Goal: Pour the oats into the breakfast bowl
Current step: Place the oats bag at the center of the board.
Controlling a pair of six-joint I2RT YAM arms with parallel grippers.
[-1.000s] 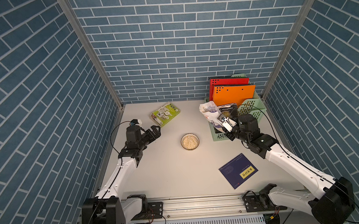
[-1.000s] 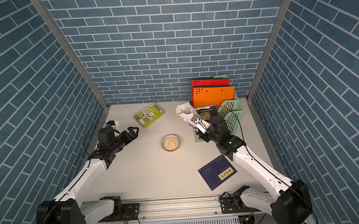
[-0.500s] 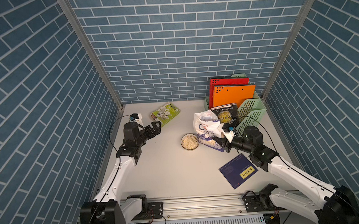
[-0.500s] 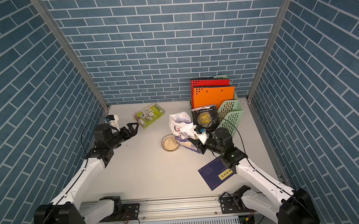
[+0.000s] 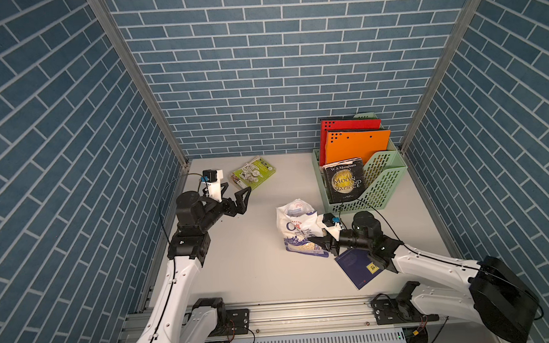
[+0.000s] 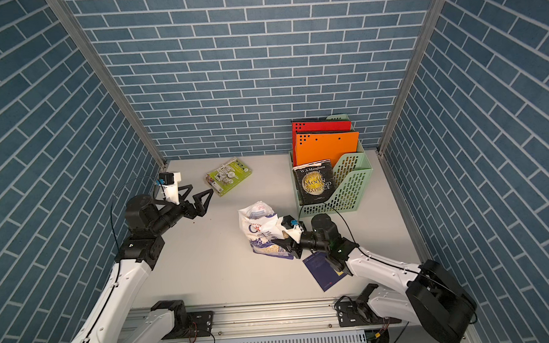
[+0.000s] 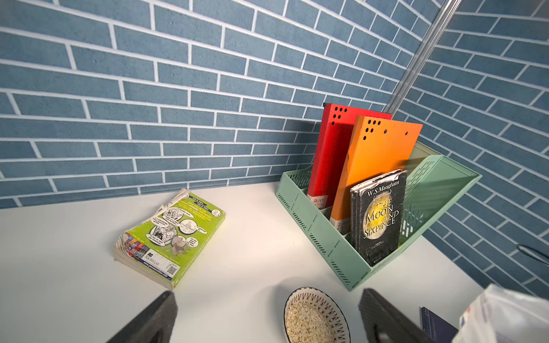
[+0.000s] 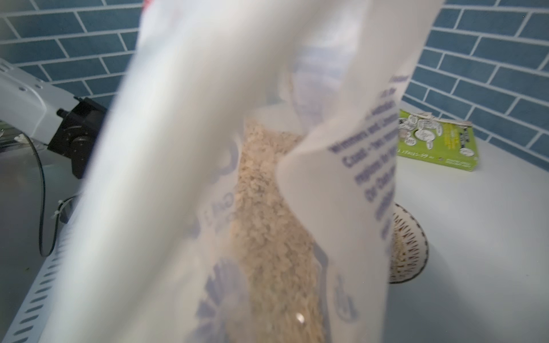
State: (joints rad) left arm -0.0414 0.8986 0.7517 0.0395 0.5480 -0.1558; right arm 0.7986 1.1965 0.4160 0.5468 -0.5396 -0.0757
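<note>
Mid-frame in both top views: oats pouch (image 5: 298,229), pinched low by right tool (image 5: 325,243). Just beside it, breakfast bowl (image 7: 315,316), oats inside. Left tool (image 5: 238,195) spread wide, empty.

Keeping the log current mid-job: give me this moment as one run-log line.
left pincer: open, empty | right pincer: shut on oats pouch | oats pouch: mouth up, beside breakfast bowl | breakfast bowl: oats inside
</note>
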